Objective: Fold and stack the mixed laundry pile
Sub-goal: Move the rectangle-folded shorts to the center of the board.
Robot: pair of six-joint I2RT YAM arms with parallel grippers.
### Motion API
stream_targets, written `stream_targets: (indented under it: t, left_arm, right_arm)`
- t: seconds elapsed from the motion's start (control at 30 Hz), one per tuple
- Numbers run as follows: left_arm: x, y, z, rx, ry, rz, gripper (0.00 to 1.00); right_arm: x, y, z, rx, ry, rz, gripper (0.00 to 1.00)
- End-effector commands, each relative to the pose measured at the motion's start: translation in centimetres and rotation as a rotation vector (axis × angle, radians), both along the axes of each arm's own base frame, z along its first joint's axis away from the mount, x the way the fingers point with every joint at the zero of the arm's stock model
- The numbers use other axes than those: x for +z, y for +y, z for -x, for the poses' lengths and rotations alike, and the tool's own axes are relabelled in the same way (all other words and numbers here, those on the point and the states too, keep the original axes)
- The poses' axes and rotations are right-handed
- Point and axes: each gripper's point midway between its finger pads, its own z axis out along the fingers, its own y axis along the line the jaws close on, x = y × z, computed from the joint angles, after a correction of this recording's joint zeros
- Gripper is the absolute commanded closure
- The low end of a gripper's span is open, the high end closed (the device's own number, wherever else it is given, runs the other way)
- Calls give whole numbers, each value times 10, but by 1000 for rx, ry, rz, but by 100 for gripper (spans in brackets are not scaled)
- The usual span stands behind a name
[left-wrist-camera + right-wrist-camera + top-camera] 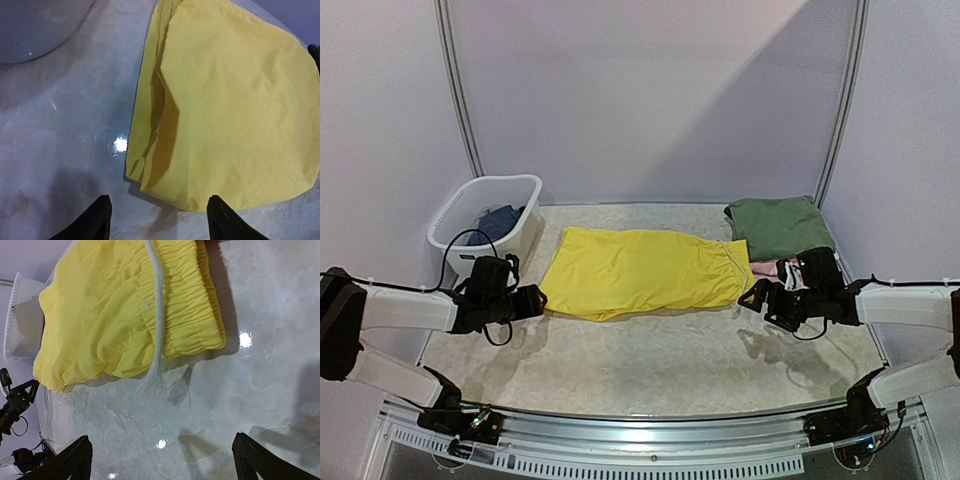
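- From the overhead camera, the bright yellow drawstring shorts (640, 272) lay flat across the middle of the pale marbled table (650, 365). The left gripper (535, 300) sat at their left end and the right gripper (750, 298) at their right end, both low over the surface.
- A folded olive-green garment (778, 225) rested at the far right. A strip of a pink garment (767, 268) showed just in front of it, beside the right arm.
- A dark blue garment (498, 222) sat inside the white plastic slotted basket (470, 195) at the far left.
- At the left wrist, the left gripper (159, 200) had its two black fingers (100, 220) spread apart, pinching nothing. The folded hem of the yellow shorts (235, 110) reached to the gap between the tips.
- At the right wrist, the right gripper (162, 440) stood spread wide over bare tabletop, holding nothing. The gathered waistband of the yellow shorts (125, 315) lay just ahead of it, apart from the fingers, with a white drawstring (156, 315) trailing across the fabric onto the table.
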Motion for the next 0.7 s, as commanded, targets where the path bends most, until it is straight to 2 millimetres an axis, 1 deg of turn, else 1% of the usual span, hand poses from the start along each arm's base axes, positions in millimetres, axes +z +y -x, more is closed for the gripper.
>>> stream_targets:
  t: [0.0, 0.03, 0.13, 0.17, 0.2, 0.3, 0.4, 0.53, 0.57, 0.6, 0.67]
  left_arm:
    - [-9, 3, -14, 12, -18, 63, 37]
    - [-13, 3, -16, 11, -11, 74, 38]
    - [-25, 1, -18, 3, 11, 109, 41]
    - [-28, 0, -19, 3, 16, 118, 41]
    - [-31, -1, -19, 0, 22, 128, 42]
    - [-37, -1, -20, 0, 36, 138, 44]
    - [-39, 2, -21, 10, 35, 137, 47]
    - [-37, 3, -23, 15, 28, 143, 57]
    - [-38, 4, -23, 16, 28, 141, 60]
    - [-38, 3, -23, 14, 27, 138, 66]
    - [-38, 3, -25, 12, 24, 137, 72]
  right_arm:
    - [-5, -4, -19, -43, -31, -57, 1]
    - [-11, -4, -22, -45, -19, -59, 1]
    - [-18, -2, -32, -41, -9, -92, 3]
    - [-24, -2, -34, -42, 9, -98, 5]
    - [-26, -1, -38, -40, 9, -108, 7]
    - [-38, -2, -45, -49, 38, -126, 13]
    - [-47, -4, -51, -53, 60, -141, 18]
    - [-58, -7, -59, -63, 78, -165, 24]
    - [-60, -7, -60, -67, 83, -170, 26]
    - [-61, -8, -62, -68, 83, -173, 28]
    - [-68, -7, -62, -65, 96, -179, 34]
